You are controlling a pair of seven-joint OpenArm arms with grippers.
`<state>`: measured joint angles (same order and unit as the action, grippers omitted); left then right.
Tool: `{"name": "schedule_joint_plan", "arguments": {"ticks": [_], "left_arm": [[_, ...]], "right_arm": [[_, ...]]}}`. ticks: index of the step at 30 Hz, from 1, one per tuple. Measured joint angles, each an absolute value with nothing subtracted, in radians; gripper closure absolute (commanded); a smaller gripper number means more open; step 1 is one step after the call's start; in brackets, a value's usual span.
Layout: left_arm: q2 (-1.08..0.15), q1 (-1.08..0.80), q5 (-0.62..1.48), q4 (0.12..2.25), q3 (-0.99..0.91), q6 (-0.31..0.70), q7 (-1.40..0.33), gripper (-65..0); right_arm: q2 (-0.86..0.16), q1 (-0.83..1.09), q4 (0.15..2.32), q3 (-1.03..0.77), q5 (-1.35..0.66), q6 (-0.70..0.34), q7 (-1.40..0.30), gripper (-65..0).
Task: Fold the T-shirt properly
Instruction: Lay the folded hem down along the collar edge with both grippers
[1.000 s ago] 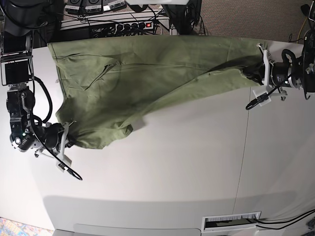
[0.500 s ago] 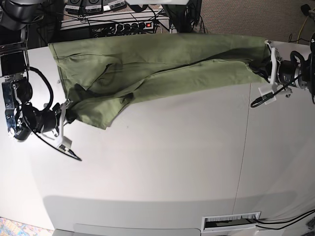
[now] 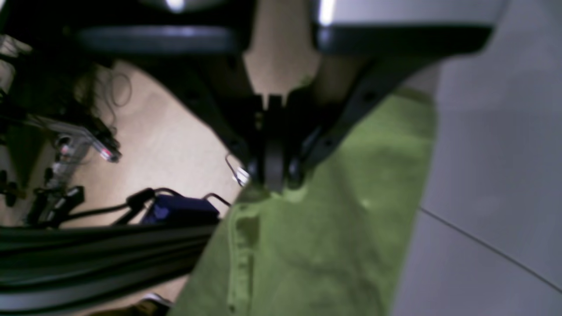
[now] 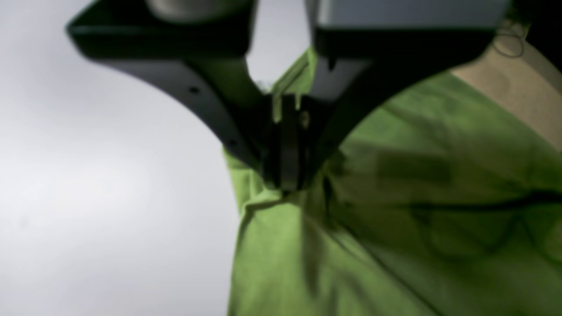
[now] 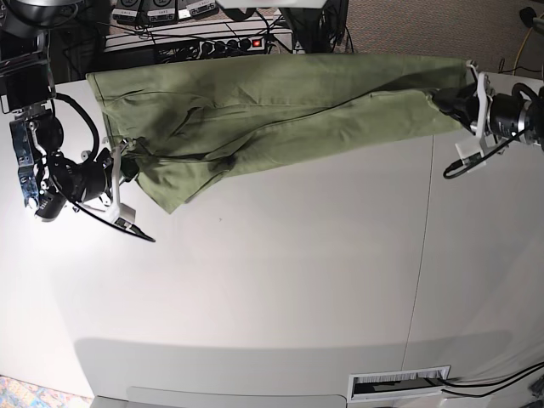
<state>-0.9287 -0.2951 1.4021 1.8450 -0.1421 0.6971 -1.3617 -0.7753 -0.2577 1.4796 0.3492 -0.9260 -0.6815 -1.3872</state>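
Pinching T-shirt (image 5: 280, 102), left gripper (image 5: 463, 106) closed, right gripper (image 5: 123, 166) closed

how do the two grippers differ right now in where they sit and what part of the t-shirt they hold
The left gripper sits near the table's far edge, on the base view's right; the right gripper sits on that view's left, further in. The left gripper pinches a stretched end of the T-shirt; the right gripper holds a bunched, folded-over corner. Both are shut on the cloth.
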Motion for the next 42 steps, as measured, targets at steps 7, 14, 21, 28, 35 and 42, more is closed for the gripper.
{"name": "schedule_joint_plan", "arguments": {"ticks": [7,14,21,28,35,42], "left_arm": [[-0.926,-0.348,1.198,1.846,-0.143,0.697,-1.227,0.0],[-0.925,-0.410,1.034,1.846,-0.142,0.697,-1.069,0.0],[-0.926,-0.432,1.002,1.846,-0.142,0.697,-1.034,0.0],[-0.926,-0.432,1.003,1.846,-0.142,0.697,-1.027,-24.6],[-0.923,-0.432,1.127,1.846,-0.142,0.697,-1.019,-24.7],[-0.818,-0.432,1.012,1.846,-0.144,0.694,-0.899,-2.9]], "right_arm": [[-0.839,-0.241,1.486,0.349,-0.933,-0.681,-1.398,0.0],[-0.906,-0.241,1.530,0.349,-0.945,-0.682,-1.398,0.0],[-0.906,-0.199,1.531,0.349,-0.955,-0.682,-1.395,0.0],[-0.906,-0.165,1.531,0.349,-0.952,-0.693,-1.395,-5.6],[-0.904,-0.163,1.531,0.349,-0.986,-0.693,-1.398,-11.0],[-0.878,-0.163,1.531,0.349,-0.949,-0.693,-1.398,-6.3]]}}
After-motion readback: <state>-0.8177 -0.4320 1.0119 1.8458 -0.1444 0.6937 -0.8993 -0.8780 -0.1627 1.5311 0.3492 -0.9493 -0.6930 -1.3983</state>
